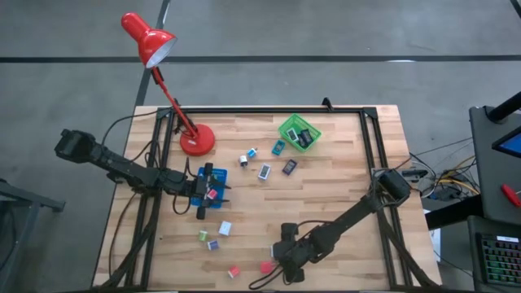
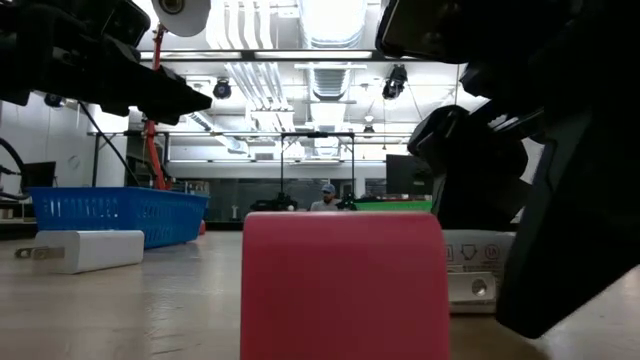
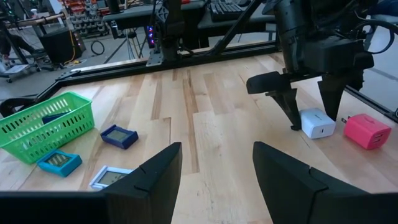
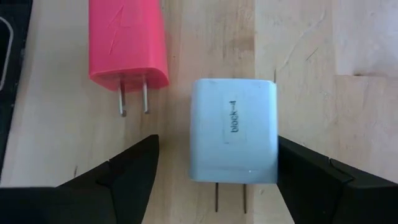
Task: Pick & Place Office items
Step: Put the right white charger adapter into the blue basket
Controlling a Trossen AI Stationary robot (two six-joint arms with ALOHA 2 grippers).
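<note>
The white block (image 4: 233, 129), a plug-style cube with two prongs and a small printed label, lies flat on the table (image 1: 342, 195) at about 6 o'clock, near the front edge. The right gripper (image 4: 214, 171) is down over it, jaws apart, one finger (image 4: 127, 171) on each side of the block; one finger looks to be at the block's edge, the other stands clear of it, so nothing is clamped. Just beside the white block lies a pink block (image 4: 127, 40), also pronged, not touching it. A red block (image 1: 234, 271) lies farther along the front edge, toward 7 o'clock.

Toward 9 o'clock the left gripper (image 1: 203, 192) hangs over the blue tray (image 1: 221, 176), jaws apart and empty. More small blocks are scattered between the tray and the front edge.

Near the table's centre lie flat pieces, one dark blue (image 3: 119, 136), one teal (image 3: 58, 162), one white-framed (image 3: 112, 178). At 12 o'clock sits the green basket (image 1: 286, 127), with the red lamp (image 1: 196, 140) at 11 o'clock.
</note>
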